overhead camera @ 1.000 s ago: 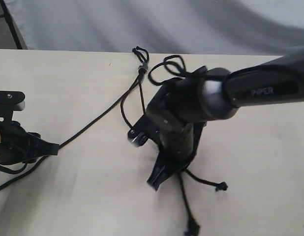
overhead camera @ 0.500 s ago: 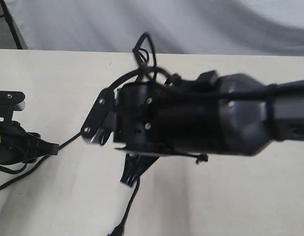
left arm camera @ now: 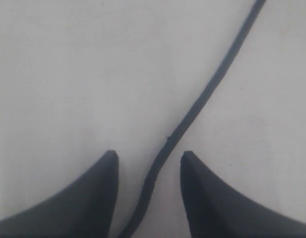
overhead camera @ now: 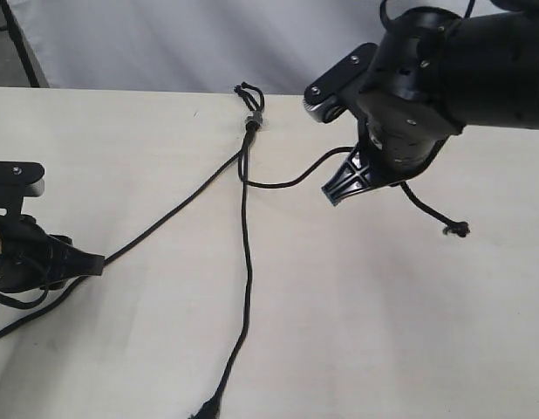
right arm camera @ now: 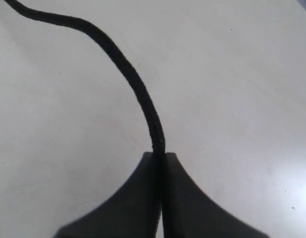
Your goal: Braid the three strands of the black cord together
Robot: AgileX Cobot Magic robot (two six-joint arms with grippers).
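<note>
A thin black rope cord lies on the pale wooden desk. Its three strands are bound at one end by a small grey band, with short black loops just past it. The band sits well apart from both grippers, nearer the right one.

The black, pointed right gripper is clenched on the right strand. In the right wrist view its two fingers meet, with the rope pinched at their tips. Ahead of this gripper the strand sags in a loose curve back to the band. Behind the gripper the free tail trails out to a small knotted tip.

The black left gripper is released. In the left wrist view its fingers stand apart, and the left strand passes through the gap without being pinched. Ahead of this gripper that strand runs almost straight to the band.

The middle strand lies between the two grippers and is held by neither. It runs from the band along the desk to its own knotted end.
</note>
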